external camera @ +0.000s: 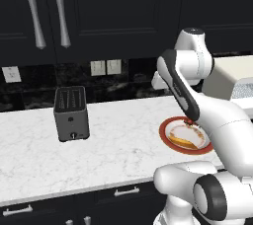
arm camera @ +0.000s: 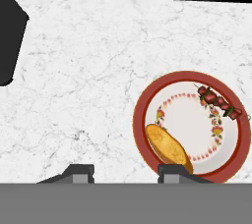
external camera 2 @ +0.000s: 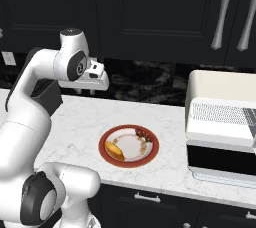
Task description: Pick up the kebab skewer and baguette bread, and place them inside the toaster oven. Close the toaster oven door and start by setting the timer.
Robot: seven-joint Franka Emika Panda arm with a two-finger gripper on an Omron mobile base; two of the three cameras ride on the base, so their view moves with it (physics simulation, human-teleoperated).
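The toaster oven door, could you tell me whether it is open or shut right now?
Open: the toaster oven door is folded down, low in front of the toaster oven opening, in the right base view.

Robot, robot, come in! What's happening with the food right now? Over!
Gripper up over the counter, holding nothing. Skewer and bread both on the plate. Oven waits at the right. Nothing in the way.

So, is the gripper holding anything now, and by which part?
Nothing is held: the gripper hangs open above the marble counter, left of the red-rimmed plate.
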